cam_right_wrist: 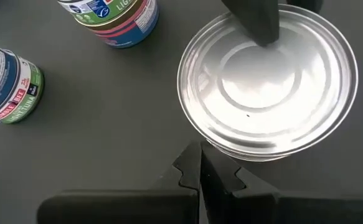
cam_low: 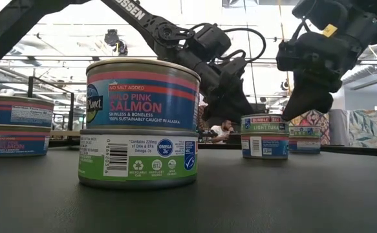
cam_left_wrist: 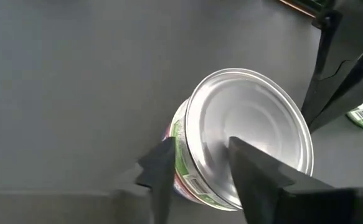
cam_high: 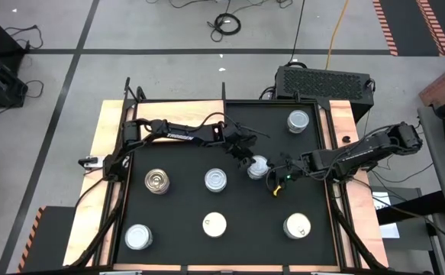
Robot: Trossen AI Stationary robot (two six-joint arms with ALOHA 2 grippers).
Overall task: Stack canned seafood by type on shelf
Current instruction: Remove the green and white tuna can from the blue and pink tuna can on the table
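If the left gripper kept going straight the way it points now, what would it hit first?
Most likely the tin right under it: the left gripper points down at its silvery top, one finger already over the lid, the other outside the rim. Whether they touch is unclear.

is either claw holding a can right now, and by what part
The left claw straddles the rim of the can at mid-table, one finger on its lid, one outside; a firm grip cannot be told. The right claw is shut, holding nothing.

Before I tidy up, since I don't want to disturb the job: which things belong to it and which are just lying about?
Job: stacked seafood tins; wooden board; left end effector over one stack.
Lying about: black vented box; floor cables.
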